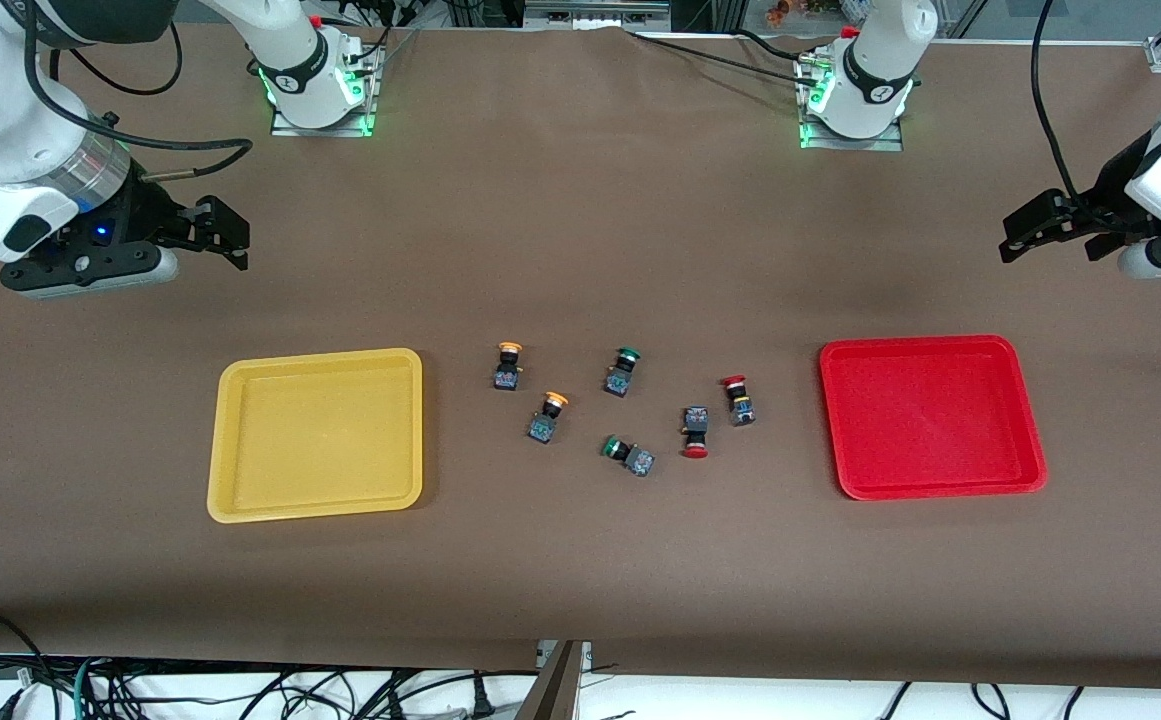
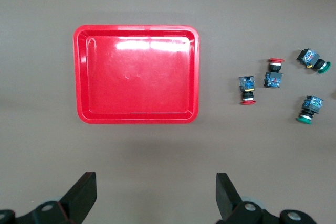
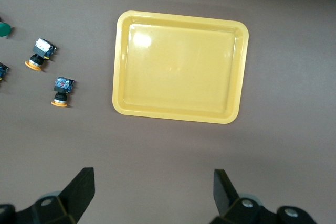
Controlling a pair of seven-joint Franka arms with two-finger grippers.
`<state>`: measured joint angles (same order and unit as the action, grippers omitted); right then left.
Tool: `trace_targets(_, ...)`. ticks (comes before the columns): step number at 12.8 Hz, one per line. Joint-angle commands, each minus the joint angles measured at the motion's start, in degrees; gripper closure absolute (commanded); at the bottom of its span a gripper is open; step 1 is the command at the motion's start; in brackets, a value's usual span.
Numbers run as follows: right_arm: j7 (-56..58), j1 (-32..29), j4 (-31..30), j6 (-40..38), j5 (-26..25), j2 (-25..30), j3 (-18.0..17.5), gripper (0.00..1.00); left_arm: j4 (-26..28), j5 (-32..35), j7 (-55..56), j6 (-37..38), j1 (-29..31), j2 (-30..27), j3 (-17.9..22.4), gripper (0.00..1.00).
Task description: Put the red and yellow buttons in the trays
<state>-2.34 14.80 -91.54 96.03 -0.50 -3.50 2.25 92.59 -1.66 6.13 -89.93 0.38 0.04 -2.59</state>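
Note:
Two yellow-capped buttons (image 1: 508,366) (image 1: 546,417) lie beside the yellow tray (image 1: 315,435). Two red-capped buttons (image 1: 737,400) (image 1: 696,431) lie beside the red tray (image 1: 930,415). Both trays hold nothing. My right gripper (image 1: 225,235) is open and empty over bare table at the right arm's end. Its wrist view shows the yellow tray (image 3: 180,66) and both yellow buttons (image 3: 40,53) (image 3: 61,91). My left gripper (image 1: 1025,235) is open and empty over bare table at the left arm's end. Its wrist view shows the red tray (image 2: 136,74) and both red buttons (image 2: 247,88) (image 2: 273,73).
Two green-capped switches (image 1: 622,371) (image 1: 628,454) lie among the buttons in the middle of the table. Brown cloth covers the table. The arm bases (image 1: 320,80) (image 1: 855,95) stand along the edge farthest from the front camera.

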Motion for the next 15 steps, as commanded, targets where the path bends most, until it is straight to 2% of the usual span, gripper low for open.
trace_targets(1, -0.6, -0.7, 1.1, -0.7, 0.0, -0.5, -0.6, 0.0, -2.8, 0.3, -1.5, 6.1, -0.5, 4.3, -0.1, 0.0)
trace_targets(4, -0.6, -0.7, 1.1, -0.7, 0.0, -0.5, -0.6, 0.0, -2.8, -0.9, -0.3, 5.7, -6.6, 9.6, -0.7, 0.0)
trace_targets(5, -0.6, -0.7, 1.1, -0.7, 0.0, -0.5, -0.6, 0.0, -2.9, -2.6, 1.1, 2.3, -8.1, 13.6, -0.7, 0.0)
trace_targets(7, -0.6, -0.7, 1.1, -0.7, 0.1, -0.5, -0.6, 0.0, -5.4, -2.8, 5.2, -6.7, -10.1, 19.5, -0.9, 0.0)
trace_targets(9, -0.6, -0.7, 1.1, -0.2, 0.1, -0.5, -0.7, 0.0, -7.6, -2.7, 6.5, -12.6, -14.0, 25.4, -0.8, 0.0)
trace_targets(12, -0.6, 0.0, 1.1, 0.7, 0.1, -0.5, -1.0, 0.0, -14.6, -2.2, 9.1, -20.3, -20.1, 34.4, -0.6, 0.0)
trace_targets(13, -0.5, 0.3, 1.0, 1.5, 0.0, -0.5, -1.1, 0.0, -15.2, -1.4, 9.4, -23.6, -21.2, 36.5, -0.4, 0.0)
trace_targets(15, 0.4, 3.2, 0.9, 2.4, -2.7, -1.6, -1.2, 0.0, -14.3, 6.1, 9.6, -31.6, -23.0, 38.8, -0.6, 0.0)
